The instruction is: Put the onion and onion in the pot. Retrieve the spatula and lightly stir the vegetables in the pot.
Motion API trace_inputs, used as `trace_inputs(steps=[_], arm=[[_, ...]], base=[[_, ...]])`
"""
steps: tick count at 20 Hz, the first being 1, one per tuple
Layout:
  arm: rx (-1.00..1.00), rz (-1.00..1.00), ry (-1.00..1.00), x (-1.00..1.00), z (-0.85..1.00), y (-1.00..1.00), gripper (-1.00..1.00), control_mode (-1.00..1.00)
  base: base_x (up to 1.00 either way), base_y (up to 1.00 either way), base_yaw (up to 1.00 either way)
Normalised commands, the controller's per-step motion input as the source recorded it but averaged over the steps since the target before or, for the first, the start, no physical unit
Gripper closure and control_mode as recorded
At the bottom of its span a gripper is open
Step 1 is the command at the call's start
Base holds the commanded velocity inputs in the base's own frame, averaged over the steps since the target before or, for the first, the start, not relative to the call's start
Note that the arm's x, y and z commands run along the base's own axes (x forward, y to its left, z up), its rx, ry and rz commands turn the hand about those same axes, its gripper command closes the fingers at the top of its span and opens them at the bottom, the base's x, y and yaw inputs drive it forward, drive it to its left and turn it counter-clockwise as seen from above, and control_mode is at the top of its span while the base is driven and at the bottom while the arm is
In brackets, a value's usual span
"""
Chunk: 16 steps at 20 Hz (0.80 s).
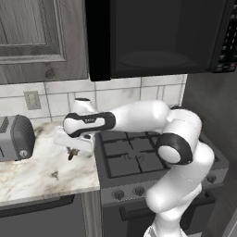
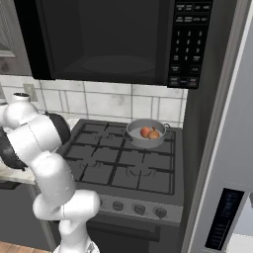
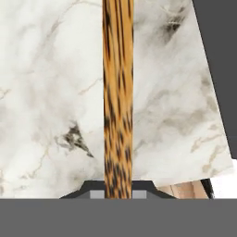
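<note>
My gripper (image 1: 71,152) hangs low over the marble counter, left of the stove, and is shut on the spatula (image 3: 118,92). The orange-brown wooden handle runs straight up the hand view from between my fingertips (image 3: 139,187). Its head is out of that view. I cannot tell whether it still touches the counter. The grey pot (image 2: 143,142) sits on the stove's back right burner. Both onions lie inside it, side by side: one onion (image 2: 145,132) and the other onion (image 2: 154,134).
A grey toaster (image 1: 16,137) stands on the counter (image 1: 41,171) to the left of my hand. The black stove (image 1: 134,157) lies to the right, under a dark microwave (image 2: 108,39). A tall grey fridge side (image 2: 222,148) bounds the stove's right.
</note>
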Motion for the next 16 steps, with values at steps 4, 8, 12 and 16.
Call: trace_inputs(steps=[4,8,12,16], arm=[[0.24,-0.37,0.0,-0.57,0.44,-0.18,1.0,-1.0],[0.27,-0.42,-0.03,-0.56,0.44,-0.23,1.0,-1.0],[0.19,-0.39,-0.11,-0.48,0.52,-0.15,1.0,-1.0],[0.29,-0.46,0.0,-0.21,0.61,-0.22,1.0,-1.0]], base=[[0.0,0.0,0.0],[0.0,0.0,0.0],[0.0,0.0,0.0],[0.0,0.0,0.0]])
